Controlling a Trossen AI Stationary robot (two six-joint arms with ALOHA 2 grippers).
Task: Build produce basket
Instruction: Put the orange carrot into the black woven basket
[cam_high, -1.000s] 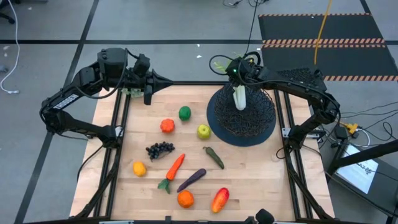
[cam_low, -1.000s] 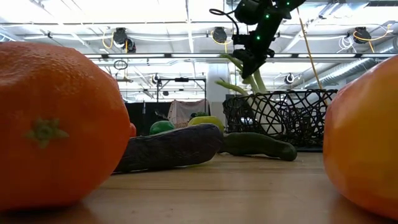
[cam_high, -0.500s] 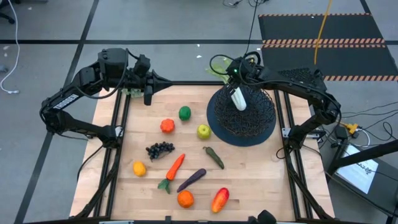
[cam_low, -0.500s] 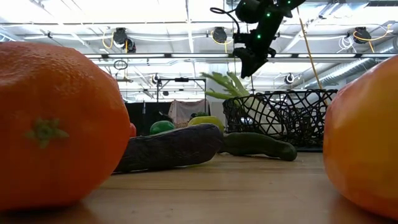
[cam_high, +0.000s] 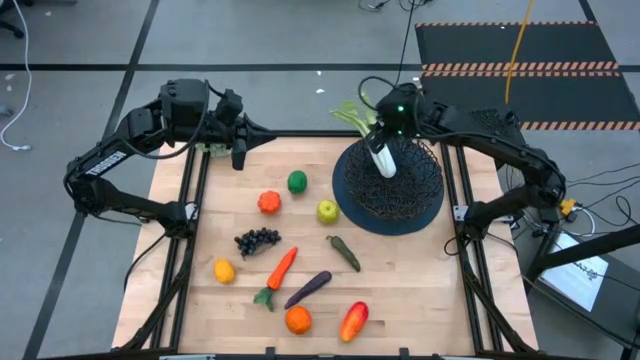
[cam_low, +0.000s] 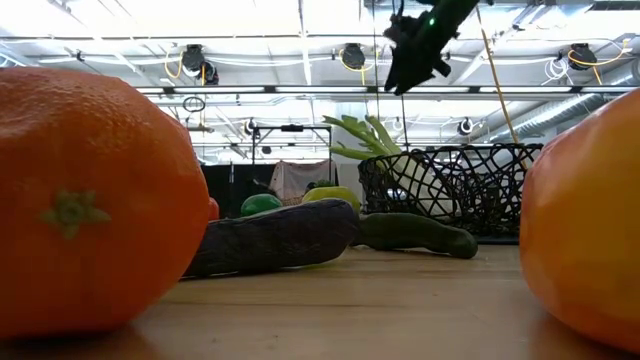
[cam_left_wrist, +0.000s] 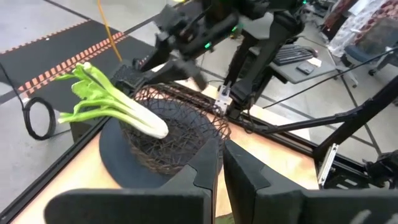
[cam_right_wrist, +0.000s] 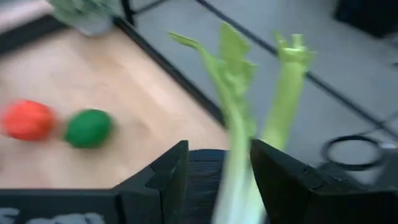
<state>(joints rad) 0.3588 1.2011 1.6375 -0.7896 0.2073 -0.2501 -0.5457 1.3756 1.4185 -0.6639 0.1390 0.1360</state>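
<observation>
The black wire basket (cam_high: 400, 205) (cam_low: 452, 188) (cam_left_wrist: 163, 158) stands at the table's far right. The white-green leek (cam_high: 381, 158) (cam_low: 366, 137) (cam_left_wrist: 119, 109) (cam_right_wrist: 238, 127) lies tilted in it. Its white end is inside, its stalk rests on the far-left rim, and its leaves stick out past that rim. My right gripper (cam_high: 384, 128) (cam_low: 406, 78) (cam_right_wrist: 217, 171) hangs open above the leek, clear of it. My left gripper (cam_high: 238, 156) (cam_left_wrist: 221, 177) waits shut over the far-left corner.
Loose produce lies left of and nearer than the basket: lime (cam_high: 297, 182), tomato (cam_high: 268, 202), apple (cam_high: 327, 211), grapes (cam_high: 257, 240), pickle (cam_high: 344, 252), carrot (cam_high: 281, 268), eggplant (cam_high: 308, 288), pepper (cam_high: 353, 321), two oranges (cam_high: 298, 320). A pale bushy clump (cam_high: 212, 147) sits under the left arm.
My right gripper has let go of the leek and risen, drawing slightly toward the right. The leek, held upright in the basket a second ago, has tipped over toward the far left; its white end stayed inside while its leaves dropped over the rim.
</observation>
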